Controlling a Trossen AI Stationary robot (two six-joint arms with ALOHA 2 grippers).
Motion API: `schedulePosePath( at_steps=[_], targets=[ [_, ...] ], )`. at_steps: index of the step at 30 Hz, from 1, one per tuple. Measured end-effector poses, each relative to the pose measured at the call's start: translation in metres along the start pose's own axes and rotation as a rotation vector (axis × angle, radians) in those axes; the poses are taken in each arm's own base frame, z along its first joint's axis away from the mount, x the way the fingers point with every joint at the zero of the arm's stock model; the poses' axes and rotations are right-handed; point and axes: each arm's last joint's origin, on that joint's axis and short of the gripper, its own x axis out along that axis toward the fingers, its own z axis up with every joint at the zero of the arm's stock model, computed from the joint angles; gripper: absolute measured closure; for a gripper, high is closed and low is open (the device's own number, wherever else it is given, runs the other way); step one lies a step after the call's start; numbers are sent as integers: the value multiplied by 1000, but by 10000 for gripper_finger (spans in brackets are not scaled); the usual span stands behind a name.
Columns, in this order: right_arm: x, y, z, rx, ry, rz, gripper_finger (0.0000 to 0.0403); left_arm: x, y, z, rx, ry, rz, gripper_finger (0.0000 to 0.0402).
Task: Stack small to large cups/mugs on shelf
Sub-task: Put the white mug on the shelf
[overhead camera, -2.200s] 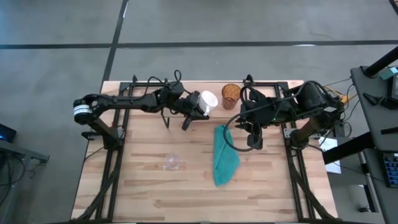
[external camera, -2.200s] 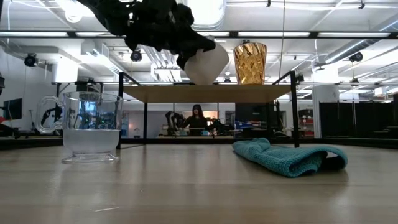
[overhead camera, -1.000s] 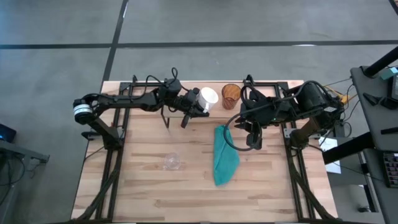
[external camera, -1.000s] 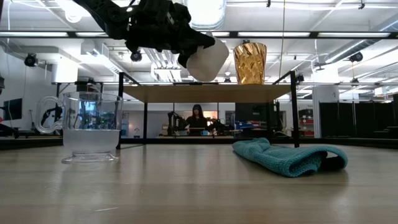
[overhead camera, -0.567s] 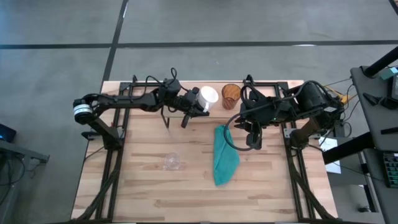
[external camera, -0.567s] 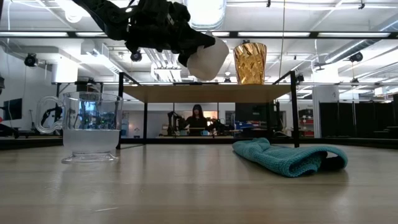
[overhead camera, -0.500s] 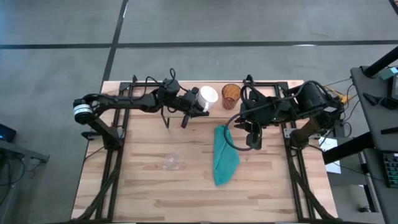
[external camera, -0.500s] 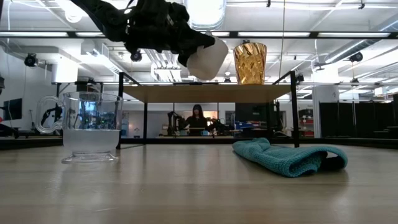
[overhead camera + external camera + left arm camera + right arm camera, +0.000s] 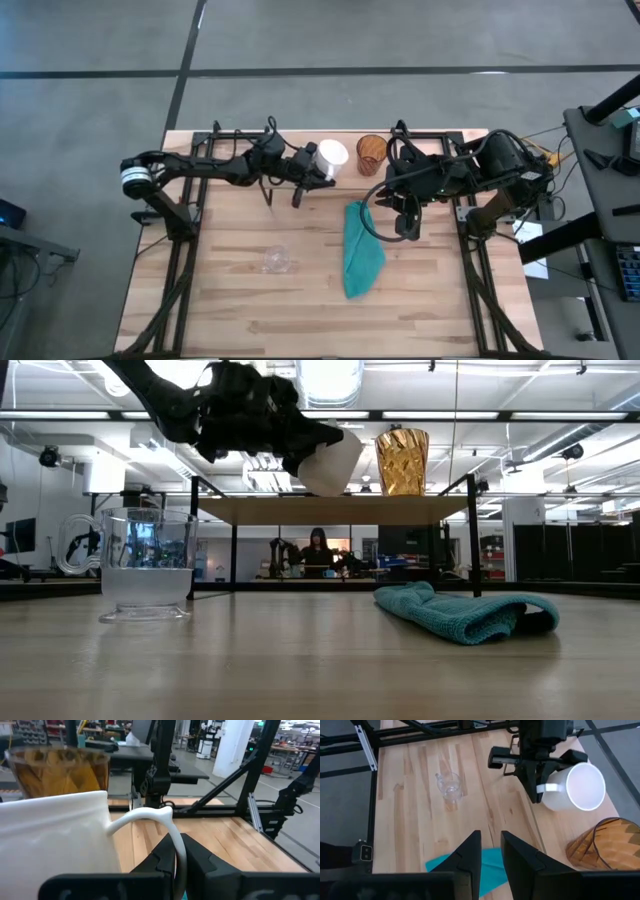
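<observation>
The white mug (image 9: pixel 331 156) hangs tilted in the air just above the shelf's board (image 9: pixel 300 510), left of the amber cup (image 9: pixel 372 152), which stands upright on that board (image 9: pixel 402 461). My left gripper (image 9: pixel 308 170) is shut on the mug's handle. The clear glass (image 9: pixel 277 260) stands on the tabletop, nearer the near edge (image 9: pixel 147 565). My right gripper (image 9: pixel 405 226) hovers slightly open above the far end of the teal cloth (image 9: pixel 362 252) and touches nothing. My left gripper pinches the mug's handle (image 9: pixel 172 837) between its two fingers (image 9: pixel 160 860), at the outer curve of the loop. It reaches in roughly level from the table's left. The mug (image 9: pixel 330 460) is lifted clear and tilted, with its open mouth (image 9: pixel 582 787) still facing mostly up.
The teal cloth (image 9: pixel 465 612) lies crumpled on the table right of centre. Black shelf legs (image 9: pixel 234 555) and frame bars stand along the far edge. Bare wood lies between the clear glass (image 9: pixel 451 787) and the cloth (image 9: pixel 470 865).
My left gripper has carried the mug a little toward the far edge, closer over the shelf, keeping its hold on the handle. The mug stays tilted and airborne. The right arm, amber cup, glass and cloth have not moved.
</observation>
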Motion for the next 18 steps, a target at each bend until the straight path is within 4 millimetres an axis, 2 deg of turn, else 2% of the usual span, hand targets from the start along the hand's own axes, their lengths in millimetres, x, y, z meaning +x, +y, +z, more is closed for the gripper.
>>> schedulePosePath(
  at_steps=[4,9,18],
  targets=[
    [0,0,0,1,-2,1,335,7,5,-10,-14,3,-1,402],
    [0,0,0,1,-4,1,335,14,9,-8,1,-53,-3,402],
    [0,0,0,1,-5,2,335,16,12,-15,-29,-41,-2,402]
  ],
)
